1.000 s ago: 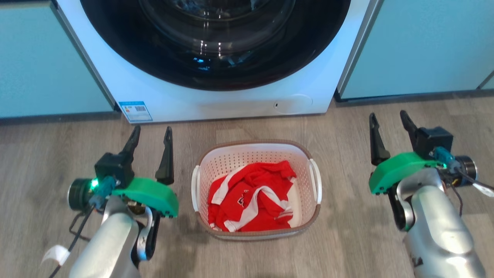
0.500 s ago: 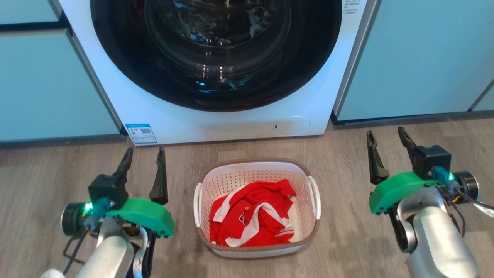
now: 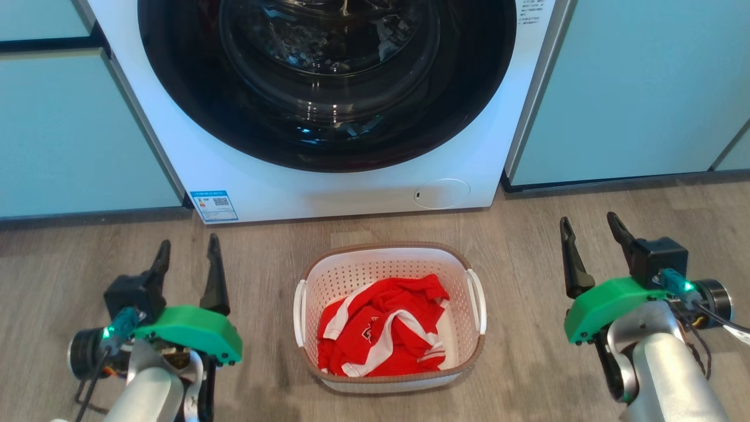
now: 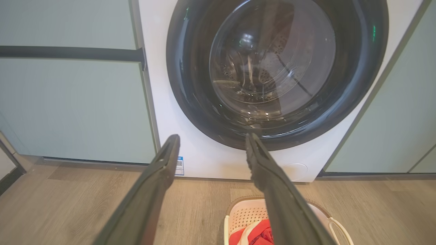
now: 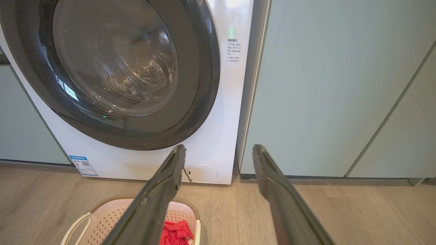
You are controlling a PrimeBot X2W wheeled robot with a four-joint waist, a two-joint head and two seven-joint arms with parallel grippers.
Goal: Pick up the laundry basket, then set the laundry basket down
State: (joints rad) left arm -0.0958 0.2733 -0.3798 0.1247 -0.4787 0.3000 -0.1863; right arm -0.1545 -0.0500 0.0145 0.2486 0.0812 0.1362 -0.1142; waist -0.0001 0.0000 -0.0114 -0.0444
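My left end effector point(image 3: 188, 241) hovers above the wooden floor point(image 3: 527, 357), fingers spread wide with nothing between them, well apart from the laundry basket point(image 3: 345, 275); the laundry basket sits on the floor between my two arms, close in front of the white washing machine point(image 3: 351, 196), a red and white garment point(image 3: 381, 328) crumpled inside; my right end effector point(image 3: 588, 220) stands equally wide and empty, well off the basket's right handle.
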